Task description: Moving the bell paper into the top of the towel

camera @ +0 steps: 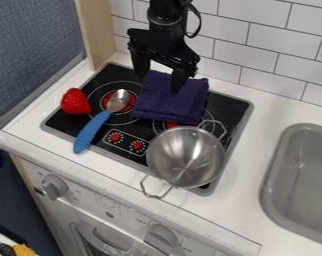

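Note:
The black gripper hangs over the back part of the purple towel, its two fingers spread apart and nothing seen between them but towel; whether the tips touch the cloth I cannot tell. The towel lies folded on the black stove top. A red bell pepper rests at the stove's left edge, to the left of the towel and apart from it.
A spoon with a blue handle lies between pepper and towel. In front of the towel stands a metal pot with wire handles. A grey sink is at the right, a tiled wall behind.

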